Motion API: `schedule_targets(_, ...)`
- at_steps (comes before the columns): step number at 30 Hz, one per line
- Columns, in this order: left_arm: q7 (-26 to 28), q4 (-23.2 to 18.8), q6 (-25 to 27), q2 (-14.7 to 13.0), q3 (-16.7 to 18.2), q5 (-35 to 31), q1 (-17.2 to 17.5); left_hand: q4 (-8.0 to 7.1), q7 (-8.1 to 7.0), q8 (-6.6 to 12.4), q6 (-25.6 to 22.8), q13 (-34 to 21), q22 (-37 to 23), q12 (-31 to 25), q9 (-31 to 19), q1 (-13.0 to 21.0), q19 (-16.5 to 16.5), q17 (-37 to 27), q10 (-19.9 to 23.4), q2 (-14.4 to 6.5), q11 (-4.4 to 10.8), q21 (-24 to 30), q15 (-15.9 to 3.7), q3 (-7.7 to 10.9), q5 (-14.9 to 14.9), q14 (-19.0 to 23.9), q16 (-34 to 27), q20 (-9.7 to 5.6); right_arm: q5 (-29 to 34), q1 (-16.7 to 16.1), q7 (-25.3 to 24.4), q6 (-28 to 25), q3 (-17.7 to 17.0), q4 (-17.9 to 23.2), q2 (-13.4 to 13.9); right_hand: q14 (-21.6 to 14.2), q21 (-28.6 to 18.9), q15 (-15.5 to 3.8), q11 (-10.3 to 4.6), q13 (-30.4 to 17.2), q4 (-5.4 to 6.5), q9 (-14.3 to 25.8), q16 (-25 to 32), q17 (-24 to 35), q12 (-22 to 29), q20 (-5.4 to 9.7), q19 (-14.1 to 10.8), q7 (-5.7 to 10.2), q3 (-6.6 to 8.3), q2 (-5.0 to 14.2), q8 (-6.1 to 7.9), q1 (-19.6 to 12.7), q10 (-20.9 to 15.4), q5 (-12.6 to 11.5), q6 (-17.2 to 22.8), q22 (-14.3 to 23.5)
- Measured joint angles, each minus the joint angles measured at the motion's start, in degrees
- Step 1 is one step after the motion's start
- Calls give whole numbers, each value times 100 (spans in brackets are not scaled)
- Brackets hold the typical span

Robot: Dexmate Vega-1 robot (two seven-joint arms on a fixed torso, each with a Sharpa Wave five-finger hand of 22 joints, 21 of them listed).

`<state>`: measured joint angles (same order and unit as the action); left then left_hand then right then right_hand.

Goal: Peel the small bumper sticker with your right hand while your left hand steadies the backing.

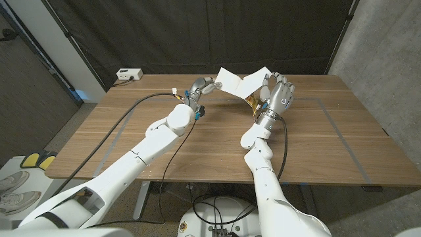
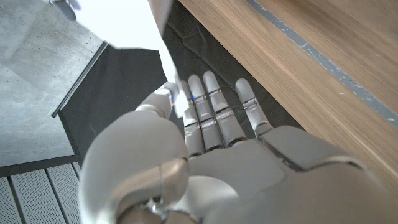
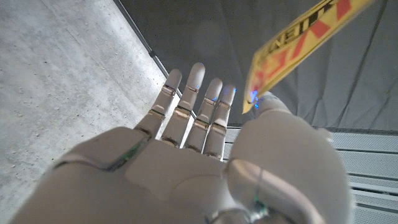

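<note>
**Sticker and backing held in the air between two robot hands**

Both hands are raised above the far middle of the wooden table (image 1: 342, 125). Between them hangs a white sheet, the backing (image 1: 230, 80), bent into a shallow V.

The left hand (image 1: 200, 86) pinches one end of the backing between thumb and fingers; its wrist view shows the white sheet (image 2: 134, 22) caught at the thumb tip, the other fingers (image 2: 214, 115) straight and close together.

The right hand (image 1: 277, 93) holds the other end. Its wrist view shows the bumper sticker (image 3: 298, 46), yellow with red and black print, pinched at one corner by the thumb, the other fingers (image 3: 193, 102) extended and slightly spread. In the head view a sliver of yellow (image 1: 252, 100) shows below the white sheet beside this hand.

The sticker looks thin, very light and floppy, likely to curl, crease or stick to itself if it folds over. The backing seems only a little stiffer, since it bends readily. The best hold is probably a corner or short edge, pinched at the fingertips, as both hands have it.

The long axis of sticker and backing runs from hand to hand, roughly across the table, with the far ends tilted upward and the fold lowest. How much has separated cannot be told.
</note>
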<state>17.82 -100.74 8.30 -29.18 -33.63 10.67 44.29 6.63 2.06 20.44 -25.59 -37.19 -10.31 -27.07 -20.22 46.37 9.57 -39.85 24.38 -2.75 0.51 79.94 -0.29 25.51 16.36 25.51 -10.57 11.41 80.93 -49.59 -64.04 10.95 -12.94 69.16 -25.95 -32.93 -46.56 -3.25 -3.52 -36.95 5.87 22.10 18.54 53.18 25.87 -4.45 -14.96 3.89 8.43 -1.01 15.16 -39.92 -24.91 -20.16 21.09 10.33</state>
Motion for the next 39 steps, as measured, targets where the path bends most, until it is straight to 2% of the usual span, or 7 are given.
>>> schedule_targets(1, -22, 3, -28, -10, 0, 6, 4, -29, -19, -187, 237, 109, 14, 200, 113, -193, 18, 99, -215, 98, -75, -123, 88, -76, -78, -268, 0, 17, 13, -3, 0, 20, -7, 5, 0, 114, 67, 14, 73, 109, 77, -94, -113, -142, -158, -42, 42, -23, -78, -65, -185, 207, 173, 53, -282, -14)
schedule_targets(3, -122, 16, -122, -64, 0, 40, 15, -96, -76, -519, 687, 307, 20, 577, 317, -573, 37, 317, -639, 295, -216, -384, 268, -254, -268, -782, 0, 36, 87, -14, 0, 153, -31, 24, 2, 284, 178, 34, 176, 260, 159, -226, -262, -329, -375, -124, 124, -40, -224, -144, -378, 514, 374, 121, -621, -21)
schedule_targets(6, -358, 25, -271, -155, 7, 124, 25, -213, -113, -826, 1140, 533, 20, 960, 539, -1060, 37, 608, -1045, 520, -401, -704, 516, -491, -531, -1249, 0, 36, 137, -42, 0, 341, -67, 44, 6, 385, 284, 50, 252, 389, 281, -335, -351, -468, -534, -205, 205, -34, -377, -218, -417, 879, 457, 187, -733, -21)
schedule_targets(9, -431, 26, -312, -225, 29, 154, 41, -268, -93, -925, 1328, 640, 20, 1127, 632, -1283, 37, 768, -1215, 631, -553, -856, 646, -613, -601, -1380, 0, 36, 145, -50, 0, 529, -78, 46, 6, 385, 349, 50, 330, 474, 365, -415, -351, -549, -578, -232, 232, -34, -523, -249, -394, 1221, 375, 234, -663, -21)
schedule_targets(13, -687, 17, -487, -358, 97, 289, 111, -283, -72, -936, 1405, 693, 20, 1205, 689, -1378, 37, 855, -1315, 681, -593, -941, 664, -673, -601, -1457, 0, 36, 95, -79, 0, 952, -114, 19, 6, 385, 425, 50, 383, 578, 419, -515, -351, -634, -619, -282, 283, -63, -672, -170, -328, 1658, 173, 284, -426, -6)
schedule_targets(20, -932, -73, -796, -627, 311, 462, 380, -305, -72, -936, 1405, 735, 20, 1205, 711, -1425, 37, 907, -1314, 693, -593, -986, 664, -696, -601, -1457, -25, 36, -89, -135, -1, 1325, -43, -11, 6, 281, 465, 49, 410, 669, 441, -616, -351, -721, -619, -283, 284, -84, -727, 102, -284, 2059, -35, 315, -203, -5)
schedule_targets(39, -1359, -188, -2017, -1389, 1166, 1076, 1530, -305, -50, -936, 1383, 799, 19, 1205, 746, -1482, 36, 1007, -1270, 635, -593, -1064, 663, -695, -600, -1456, -46, 36, -165, -800, 4, 963, 1298, 274, 3, 219, 534, 48, 410, 778, 426, -748, -327, -834, -708, -291, 229, -72, -741, 434, -240, 2451, -218, 342, 33, -5)
